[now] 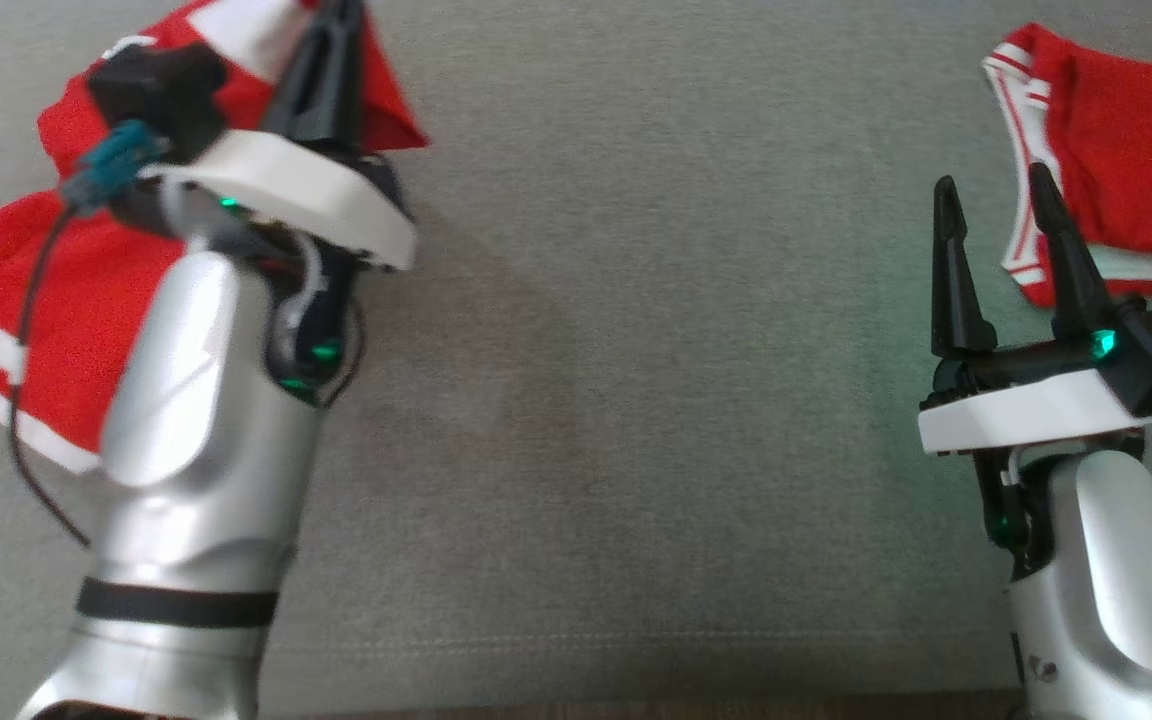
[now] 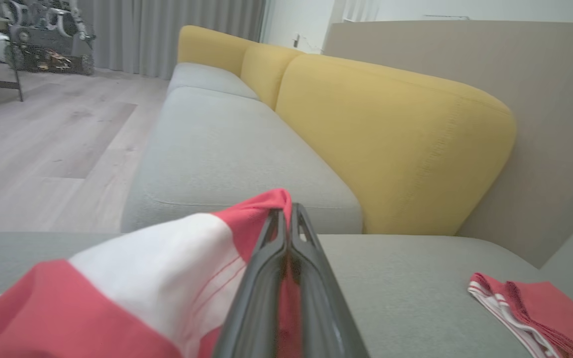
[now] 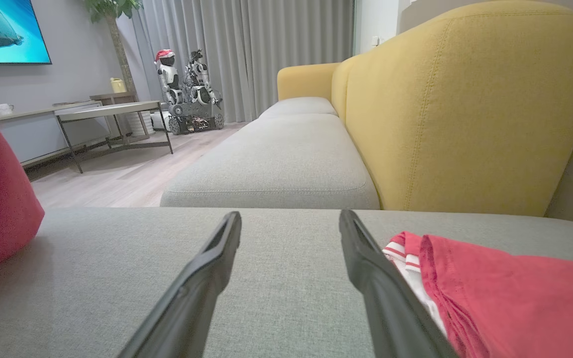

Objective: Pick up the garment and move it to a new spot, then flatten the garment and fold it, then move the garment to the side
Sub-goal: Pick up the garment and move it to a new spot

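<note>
the step in hand looks like the pick-up and carry. the crumpled red garment with white panels (image 1: 66, 300) sits in the upper left of the head view, most of it slumped on the grey fabric sofa seat (image 1: 636, 400) with one fold raised. to do this well, lift until the trailing cloth clears the seat, since dragging would bunch it further. then carry it toward the bare grey middle of the frame, where there is room to spread it flat. keep it well apart from the folded red garment with white trim (image 1: 1126, 150) in the upper right, so the two do not tangle.

the left claw (image 1: 336, 30) has its two dark fingers pressed together, pinching a raised fold of the red and white cloth; in the left wrist view the fabric drapes over the closed tips. the right claw (image 1: 993, 200), at the lower right, stands spread wide and holds nothing, its fingers just beside the folded garment's edge.
</note>
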### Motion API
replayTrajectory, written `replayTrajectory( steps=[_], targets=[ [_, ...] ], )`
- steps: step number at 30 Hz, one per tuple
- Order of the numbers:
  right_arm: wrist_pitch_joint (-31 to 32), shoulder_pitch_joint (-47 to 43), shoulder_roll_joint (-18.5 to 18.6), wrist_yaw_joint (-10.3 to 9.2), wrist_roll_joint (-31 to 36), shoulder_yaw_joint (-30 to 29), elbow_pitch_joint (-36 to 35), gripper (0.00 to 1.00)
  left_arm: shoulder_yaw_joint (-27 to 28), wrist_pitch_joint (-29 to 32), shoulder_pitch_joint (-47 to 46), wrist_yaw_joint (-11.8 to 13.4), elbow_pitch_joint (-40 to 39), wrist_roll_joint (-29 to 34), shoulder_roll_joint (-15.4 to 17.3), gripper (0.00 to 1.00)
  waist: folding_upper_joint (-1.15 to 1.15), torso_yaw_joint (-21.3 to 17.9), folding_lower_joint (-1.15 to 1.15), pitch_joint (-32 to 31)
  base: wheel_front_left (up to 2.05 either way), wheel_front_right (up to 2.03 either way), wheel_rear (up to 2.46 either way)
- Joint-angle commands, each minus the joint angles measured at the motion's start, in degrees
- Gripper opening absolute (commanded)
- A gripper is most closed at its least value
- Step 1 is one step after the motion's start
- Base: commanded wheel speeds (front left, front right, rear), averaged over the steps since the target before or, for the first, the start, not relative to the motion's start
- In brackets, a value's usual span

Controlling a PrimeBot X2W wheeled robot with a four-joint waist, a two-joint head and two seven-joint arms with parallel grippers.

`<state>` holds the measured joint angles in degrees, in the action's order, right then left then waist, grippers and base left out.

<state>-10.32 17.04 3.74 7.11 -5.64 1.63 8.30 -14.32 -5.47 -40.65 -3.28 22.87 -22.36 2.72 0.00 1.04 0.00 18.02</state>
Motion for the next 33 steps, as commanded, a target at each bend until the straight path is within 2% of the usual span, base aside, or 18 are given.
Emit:
replayTrajectory(
  steps=[1, 6, 15, 19, 23, 24, 29, 33],
  targets=[
    [-0.7, 1.8, -0.6, 0.37, -0.5, 1.4, -1.5, 1.0, 0.5, 0.3, -1.1, 0.5, -3.0, -0.5, 0.9, 0.0, 0.0, -1.3, 0.0, 0.3, 0.0, 0.0, 0.0],
    [-1.6, 2.4, -0.8, 0.37, -1.1, 1.9, -0.5, 1.0, -6.5, 0.5, -2.0, 2.9, -5.7, -3.0, 0.2, 0.0, 0.0, -4.1, 0.0, 0.7, 0.0, 0.0, 0.0],
    [-3.1, 3.7, -0.8, 0.37, -3.6, 3.9, 1.3, 1.0, -23.7, -3.7, -7.8, 11.8, -5.9, -12.4, 0.2, 0.0, 0.0, -9.2, 0.0, 2.1, 0.0, 0.0, 0.0],
    [-3.7, 4.5, -0.9, 0.37, -5.2, 5.4, 2.4, 1.0, -28.3, -6.6, -12.7, 15.3, -3.7, -16.5, 0.2, 0.0, 0.0, -11.8, 0.0, 2.6, 0.0, 0.0, 0.0],
    [-4.2, 5.2, -0.9, 0.37, -6.3, 6.2, 3.2, 1.0, -30.2, -8.6, -17.6, 17.9, -0.4, -20.2, 0.2, 0.02, 0.0, -13.5, 0.0, 3.3, 0.0, 0.0, 0.0],
    [-4.3, 5.4, -0.9, 0.37, -6.5, 6.3, 3.4, 1.0, -30.4, -8.9, -18.5, 18.3, 0.5, -21.2, 0.2, 1.0, 0.0, -13.8, 0.0, 3.4, 0.0, 0.0, 0.0],
    [-4.5, 5.7, -0.9, 0.37, -7.3, 6.6, 3.9, 1.0, -32.3, -9.4, -20.8, 18.4, 4.8, -23.3, 0.2, 1.0, 0.0, -14.0, 0.0, 3.8, 0.0, 0.0, 0.0],
    [-4.6, 5.6, -0.9, 0.37, -7.5, 5.7, 3.9, 1.0, -30.8, -9.5, -21.0, 18.1, 6.6, -22.8, 0.2, 1.0, 0.0, -12.3, 0.0, 4.1, 0.0, 0.0, 0.0]
  ],
)
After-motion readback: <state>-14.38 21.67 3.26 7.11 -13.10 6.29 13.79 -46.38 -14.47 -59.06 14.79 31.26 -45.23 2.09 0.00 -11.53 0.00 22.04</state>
